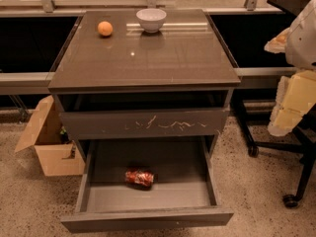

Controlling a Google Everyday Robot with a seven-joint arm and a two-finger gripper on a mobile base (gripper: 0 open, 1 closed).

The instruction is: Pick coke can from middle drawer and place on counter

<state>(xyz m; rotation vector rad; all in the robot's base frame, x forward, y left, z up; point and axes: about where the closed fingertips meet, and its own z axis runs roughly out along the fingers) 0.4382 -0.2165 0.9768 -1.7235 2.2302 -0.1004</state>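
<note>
The coke can (139, 177), red with white markings, lies on its side on the grey floor of the middle drawer (148, 220), which is pulled wide open at the bottom of the cabinet. The counter (143, 58) is the glossy dark top above it. My gripper (289, 107) hangs at the far right edge, higher than the scratched drawer front, well away from the can and off to the cabinet's right side. The white arm cover (302, 33) is above it.
An orange (104, 28) and a white bowl (151, 19) sit at the back of the counter. The upper drawer front (148, 124) has white scratches. An open cardboard box (47, 142) stands at the left. Black chair legs with castors (291, 181) stand at the right.
</note>
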